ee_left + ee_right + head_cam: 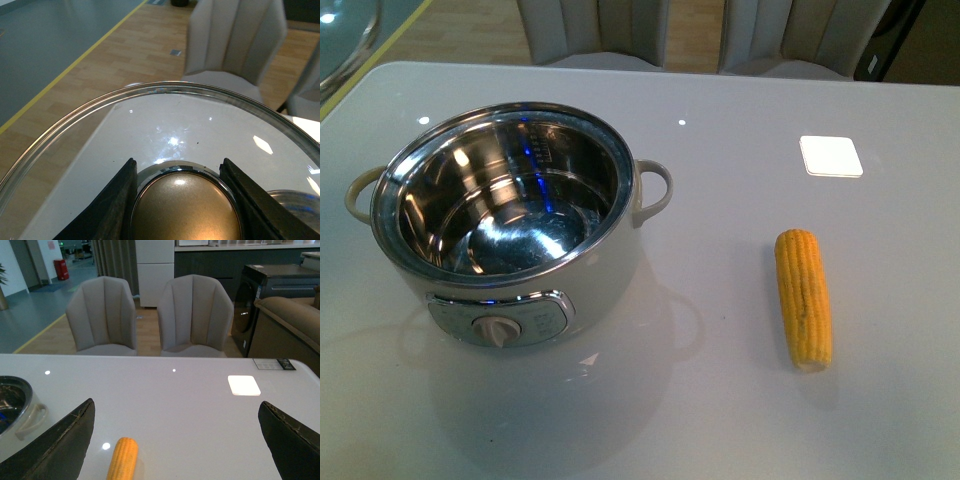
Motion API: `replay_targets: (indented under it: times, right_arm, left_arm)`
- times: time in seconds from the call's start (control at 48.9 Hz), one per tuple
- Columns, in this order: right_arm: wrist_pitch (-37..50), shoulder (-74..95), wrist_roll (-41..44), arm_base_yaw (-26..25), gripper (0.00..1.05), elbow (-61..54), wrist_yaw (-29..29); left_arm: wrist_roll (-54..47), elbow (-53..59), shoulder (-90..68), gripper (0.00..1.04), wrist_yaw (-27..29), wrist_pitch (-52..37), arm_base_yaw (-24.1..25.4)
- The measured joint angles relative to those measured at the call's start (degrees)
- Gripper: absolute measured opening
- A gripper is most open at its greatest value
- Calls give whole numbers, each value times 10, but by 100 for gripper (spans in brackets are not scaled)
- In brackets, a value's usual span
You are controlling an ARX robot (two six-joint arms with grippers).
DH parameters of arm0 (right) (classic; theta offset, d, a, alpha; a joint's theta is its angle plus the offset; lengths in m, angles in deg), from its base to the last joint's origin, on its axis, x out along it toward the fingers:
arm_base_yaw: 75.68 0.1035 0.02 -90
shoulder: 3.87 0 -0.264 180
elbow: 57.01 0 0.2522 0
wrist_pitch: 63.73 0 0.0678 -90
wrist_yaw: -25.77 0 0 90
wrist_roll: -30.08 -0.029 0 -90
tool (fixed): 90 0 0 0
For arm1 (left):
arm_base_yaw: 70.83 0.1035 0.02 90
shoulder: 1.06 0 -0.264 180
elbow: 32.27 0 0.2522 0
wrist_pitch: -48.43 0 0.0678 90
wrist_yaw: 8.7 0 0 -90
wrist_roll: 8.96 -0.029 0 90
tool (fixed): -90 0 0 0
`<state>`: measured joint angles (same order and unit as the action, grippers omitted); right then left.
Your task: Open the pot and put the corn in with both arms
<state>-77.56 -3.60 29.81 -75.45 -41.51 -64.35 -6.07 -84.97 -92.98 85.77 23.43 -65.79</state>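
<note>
The cream-white pot (510,215) stands uncovered on the left of the table, its steel bowl empty and its dial facing me. The corn (803,297) lies lengthwise on the table to the pot's right. My left gripper (178,175) is shut on the bronze knob (185,210) of the glass lid (165,125), held up off the pot; the lid's edge (345,40) shows at the front view's top left corner. My right gripper (175,412) is open above the table, the corn (123,458) below and between its fingers, nearer the left one. The pot's handle (27,415) shows beside it.
A white square light is reflected in the table behind the corn. Two grey chairs (150,315) stand at the table's far edge. A dark cabinet (275,295) and a sofa arm (292,322) are beyond on the right.
</note>
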Motion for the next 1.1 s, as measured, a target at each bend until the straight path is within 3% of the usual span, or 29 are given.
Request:
replay_targets:
  times: [0.143,0.286,0.818,1.105]
  right_arm:
    - [0,0,0,0,96,0,0]
    - [0,0,0,0,96,0,0]
    - [0,0,0,0,96,0,0]
    - [0,0,0,0,96,0,0]
  left_arm:
    - [-11,27,-13,44,-24,-46,121]
    - [-20,42,-75,44,-22,-101,186]
    - [-44,28,-349,44,-21,-283,191]
    - [-51,-4,-428,44,-39,-334,169]
